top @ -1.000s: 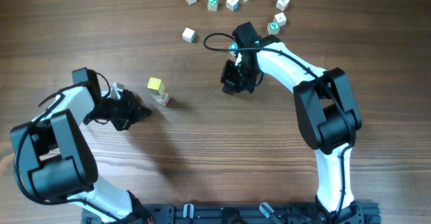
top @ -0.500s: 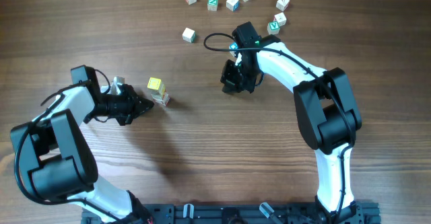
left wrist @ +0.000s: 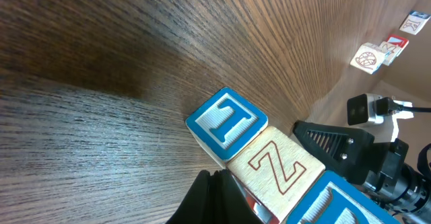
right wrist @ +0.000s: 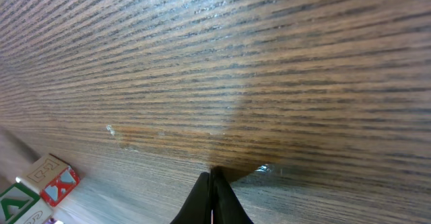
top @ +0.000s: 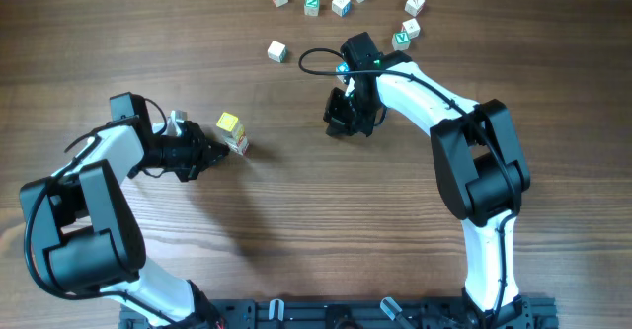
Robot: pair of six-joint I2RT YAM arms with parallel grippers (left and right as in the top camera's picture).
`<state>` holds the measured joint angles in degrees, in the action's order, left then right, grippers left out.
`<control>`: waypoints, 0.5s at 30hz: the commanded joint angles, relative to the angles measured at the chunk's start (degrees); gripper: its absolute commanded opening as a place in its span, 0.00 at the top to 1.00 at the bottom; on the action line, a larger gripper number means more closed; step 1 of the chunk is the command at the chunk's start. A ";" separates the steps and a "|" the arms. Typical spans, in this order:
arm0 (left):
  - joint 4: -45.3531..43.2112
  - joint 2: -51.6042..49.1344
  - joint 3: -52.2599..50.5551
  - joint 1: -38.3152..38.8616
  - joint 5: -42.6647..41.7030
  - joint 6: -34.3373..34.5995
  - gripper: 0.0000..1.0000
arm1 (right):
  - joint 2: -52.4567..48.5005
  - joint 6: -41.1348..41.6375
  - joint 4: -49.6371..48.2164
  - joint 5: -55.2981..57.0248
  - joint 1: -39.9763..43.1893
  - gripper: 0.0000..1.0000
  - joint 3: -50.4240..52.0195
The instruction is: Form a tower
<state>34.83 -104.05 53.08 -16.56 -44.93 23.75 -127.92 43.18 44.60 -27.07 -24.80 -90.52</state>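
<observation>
Across the overhead view, brown wood-grain table [top: 296, 230], bearing two white-and-black robot arms: left arm [top: 99, 161] at near left, right arm [top: 425, 92] reaching in from the right. Left gripper [top: 217, 152], jaws pressed together and empty, tip just beside the foot of the tower [top: 229, 124], a slim stack of small wooden letter cubes, pale yellow on top, standing left of centre; right gripper [top: 342, 126], jaws likewise pinched together, empty, over bare wood, well apart from the tower. Nine loose small wooden letter cubes [top: 341, 5], scattered along the far edge.
</observation>
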 commanded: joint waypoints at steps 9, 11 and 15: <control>5.88 -0.74 0.24 0.17 2.14 0.31 0.96 | -2.03 -1.18 -0.02 6.29 0.35 0.96 0.96; 5.42 -0.74 0.22 0.15 2.12 0.55 0.96 | -2.03 -1.16 0.00 6.29 0.35 0.96 0.96; 4.55 -0.74 0.22 0.22 1.90 2.29 0.96 | -2.03 -1.14 -0.02 6.29 0.35 0.96 0.96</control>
<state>39.57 -104.05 53.08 -16.56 -43.33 24.73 -127.92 43.18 44.60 -26.98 -24.80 -90.52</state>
